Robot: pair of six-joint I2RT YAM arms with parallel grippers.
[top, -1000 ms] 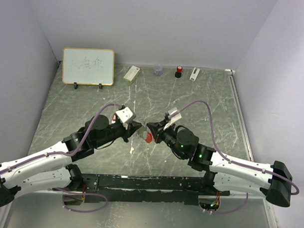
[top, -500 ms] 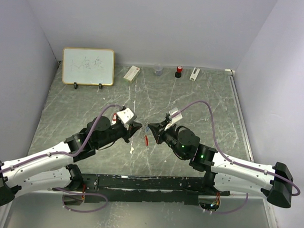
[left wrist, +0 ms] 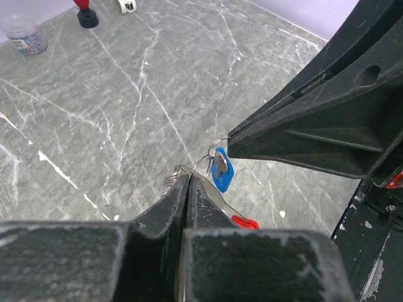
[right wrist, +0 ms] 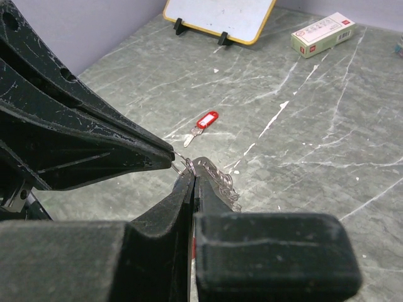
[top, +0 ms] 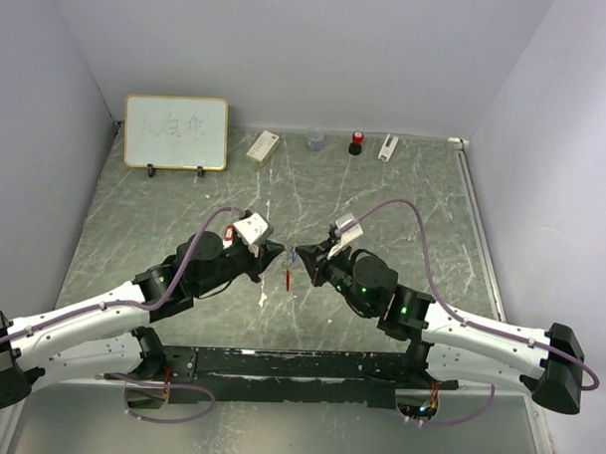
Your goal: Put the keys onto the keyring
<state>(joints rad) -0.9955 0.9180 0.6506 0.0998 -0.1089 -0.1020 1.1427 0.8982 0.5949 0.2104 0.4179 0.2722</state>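
Note:
My left gripper (top: 277, 252) and right gripper (top: 298, 255) meet tip to tip above the middle of the table. Both are shut on the keyring (left wrist: 203, 165), a cluster of thin grey rings. The blue key (left wrist: 221, 173) hangs from a ring just under the right fingertip (left wrist: 234, 146). The keyring's red fob (top: 287, 278) dangles below the tips, half hidden behind my left fingers (left wrist: 208, 201). A loose chain (right wrist: 225, 182) droops beside my right gripper (right wrist: 192, 173). The red-headed key (right wrist: 204, 121) lies flat on the table, apart from both grippers.
A whiteboard (top: 176, 132) stands at the back left. Along the back wall sit a white box (top: 263, 146), a small jar (top: 315, 140), a red-capped object (top: 356, 142) and a white object (top: 387, 147). Walls close in the left, right and back.
Both grippers have stayed almost where they were. The red fob, seen broad before, now hangs thin and straight down.

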